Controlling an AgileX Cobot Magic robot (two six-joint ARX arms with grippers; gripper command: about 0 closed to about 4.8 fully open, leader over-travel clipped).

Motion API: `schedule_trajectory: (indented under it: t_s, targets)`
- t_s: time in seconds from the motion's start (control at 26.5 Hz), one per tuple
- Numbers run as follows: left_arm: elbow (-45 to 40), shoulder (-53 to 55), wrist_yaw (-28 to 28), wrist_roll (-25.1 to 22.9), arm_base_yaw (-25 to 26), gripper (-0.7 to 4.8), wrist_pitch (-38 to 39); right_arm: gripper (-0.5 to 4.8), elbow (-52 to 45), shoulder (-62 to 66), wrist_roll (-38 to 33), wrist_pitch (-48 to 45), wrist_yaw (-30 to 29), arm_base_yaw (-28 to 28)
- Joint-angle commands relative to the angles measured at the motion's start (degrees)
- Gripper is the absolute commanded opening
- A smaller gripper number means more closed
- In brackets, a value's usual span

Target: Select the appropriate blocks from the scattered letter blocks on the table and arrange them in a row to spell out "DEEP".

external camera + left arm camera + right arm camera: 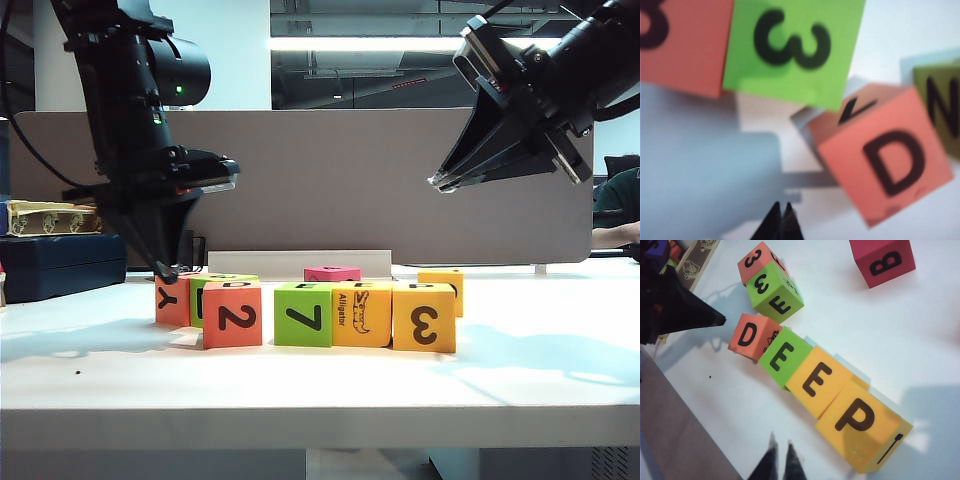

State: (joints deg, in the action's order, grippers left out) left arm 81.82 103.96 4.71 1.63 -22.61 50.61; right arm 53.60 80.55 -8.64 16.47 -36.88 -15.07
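Note:
Four blocks stand in a row on the table [320, 390]: salmon "2" [232, 315], green "7" [303, 314], yellow alligator [361, 313] and yellow "3" [424, 317]. From above their tops read D [751, 336], E [785, 357], E [819, 381], P [860, 422]. The D block [885, 160] sits slightly turned, its corner against the green E block. My left gripper [165, 272] [781, 205] is shut and empty, pointing down just left of the D block. My right gripper [440, 182] [781, 445] hangs high over the right side, shut and empty.
Behind the row stand a salmon block [171, 298], a green block [775, 291], a pink "B" block [882, 261] and a yellow block [441, 285]. A grey partition [400, 200] closes the back. A dark blue box [60, 265] sits at the far left.

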Motion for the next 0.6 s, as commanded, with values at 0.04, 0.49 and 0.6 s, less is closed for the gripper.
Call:
schedule_trajectory:
  t_s: [0.04,0.49,0.6]
  targets:
    - [-0.07,1.6,2.82,0.59,0.04,0.15,-3.15,0.22,0.2,-0.26,0.13,-0.37,-0.37,-0.02]
    - [-0.07,6.71,5.66,0.52,0.02,0.16,-5.66,0.22,0.2,-0.26,0.13,0.04,-0.37,-0.02]
    - [-0.04,6.69,5.66,0.5,0.02,0.15,-6.8,0.22,0.2,-0.26,0.13,0.02,-0.37,-0.02]
